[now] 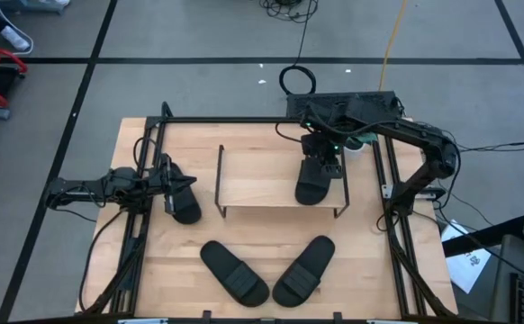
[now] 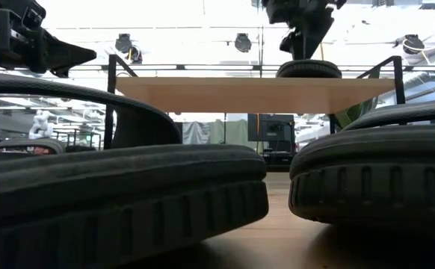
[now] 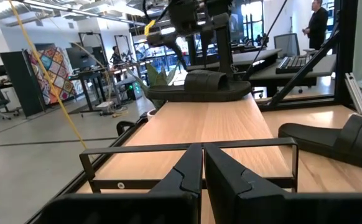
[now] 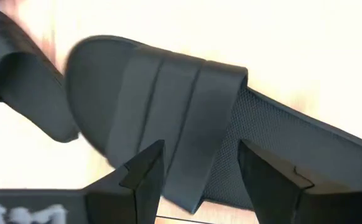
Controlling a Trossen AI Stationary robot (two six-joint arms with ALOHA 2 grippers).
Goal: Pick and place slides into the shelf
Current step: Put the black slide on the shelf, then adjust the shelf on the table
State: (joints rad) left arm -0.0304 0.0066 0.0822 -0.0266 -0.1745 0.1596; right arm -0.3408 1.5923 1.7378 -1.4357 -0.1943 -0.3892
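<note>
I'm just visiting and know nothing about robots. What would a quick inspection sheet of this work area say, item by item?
Surface: light wooden tabletop inside black rails.
Job's things: low wooden-plank shelf carries one matte black slide sandal at its right end; two more black sandals lie in front; a fourth black sandal lies left of the shelf.
Clutter: potted plant near the shelf's right end, papers at the table's right edge.
Grippers: right gripper open above the shelved sandal; left gripper shut, beside the fourth sandal.
Cables: black loop and yellow cord on the floor.
Surroundings: grey floor, desks, people standing.
</note>
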